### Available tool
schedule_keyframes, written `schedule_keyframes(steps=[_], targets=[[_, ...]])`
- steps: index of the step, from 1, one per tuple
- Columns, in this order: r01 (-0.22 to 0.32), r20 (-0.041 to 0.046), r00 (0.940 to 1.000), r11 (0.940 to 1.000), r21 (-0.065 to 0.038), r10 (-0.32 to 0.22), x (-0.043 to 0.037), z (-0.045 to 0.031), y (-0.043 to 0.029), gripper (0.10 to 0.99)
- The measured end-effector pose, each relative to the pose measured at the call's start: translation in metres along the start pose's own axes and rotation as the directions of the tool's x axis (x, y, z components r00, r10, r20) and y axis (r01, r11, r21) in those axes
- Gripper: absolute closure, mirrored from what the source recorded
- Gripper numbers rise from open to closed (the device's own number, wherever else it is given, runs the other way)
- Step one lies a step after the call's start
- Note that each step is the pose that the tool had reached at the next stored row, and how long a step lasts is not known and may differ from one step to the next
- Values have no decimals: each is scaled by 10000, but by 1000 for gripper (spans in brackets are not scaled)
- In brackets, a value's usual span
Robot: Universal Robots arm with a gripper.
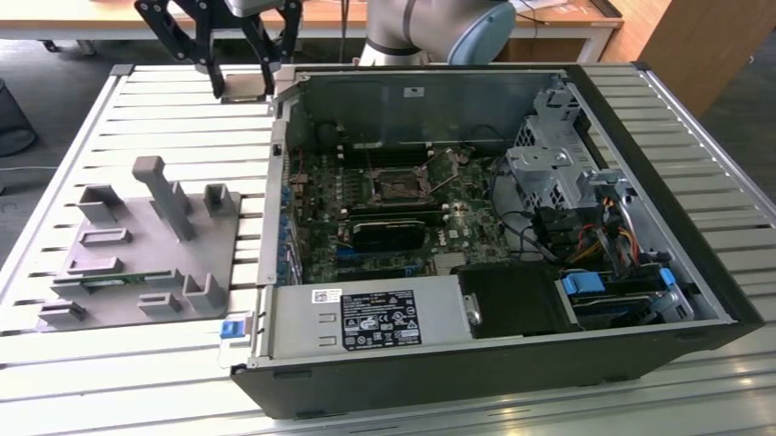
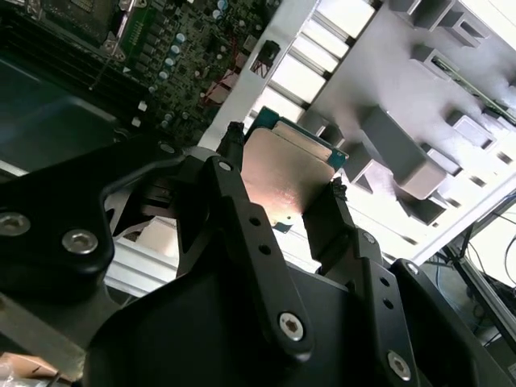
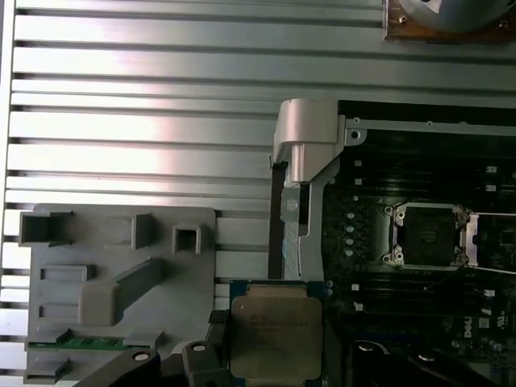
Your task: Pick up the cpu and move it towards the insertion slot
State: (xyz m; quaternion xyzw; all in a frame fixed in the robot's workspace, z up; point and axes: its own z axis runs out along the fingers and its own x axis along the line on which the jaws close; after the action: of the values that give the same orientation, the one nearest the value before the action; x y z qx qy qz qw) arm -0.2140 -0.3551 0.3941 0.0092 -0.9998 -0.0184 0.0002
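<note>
My gripper (image 1: 246, 84) hangs above the slatted table just outside the far corner of the open computer case (image 1: 485, 236), toward the exterior view's left. It is shut on the cpu (image 1: 246, 88), a small flat square chip with a silvery top. Both wrist views show the cpu (image 2: 286, 181) (image 3: 276, 334) clamped by its edges between the black fingers (image 2: 234, 210), lifted clear of the table. The insertion slot (image 1: 398, 186) (image 3: 425, 235), a square metal-framed socket with a dark centre, lies open on the motherboard inside the case, apart from the cpu.
A grey plastic tray (image 1: 134, 245) (image 3: 121, 274) with upright posts rests on the slatted table (image 1: 182, 118) at the exterior view's left. The case wall (image 3: 302, 153) stands between gripper and motherboard. Drive cages and cables (image 1: 582, 218) fill the case's right side.
</note>
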Motion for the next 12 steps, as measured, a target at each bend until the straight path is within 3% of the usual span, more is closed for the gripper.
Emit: schedule_keyframes(steps=[12], targets=[[0,0,10000,10000,0,0,-168,0,1,541]])
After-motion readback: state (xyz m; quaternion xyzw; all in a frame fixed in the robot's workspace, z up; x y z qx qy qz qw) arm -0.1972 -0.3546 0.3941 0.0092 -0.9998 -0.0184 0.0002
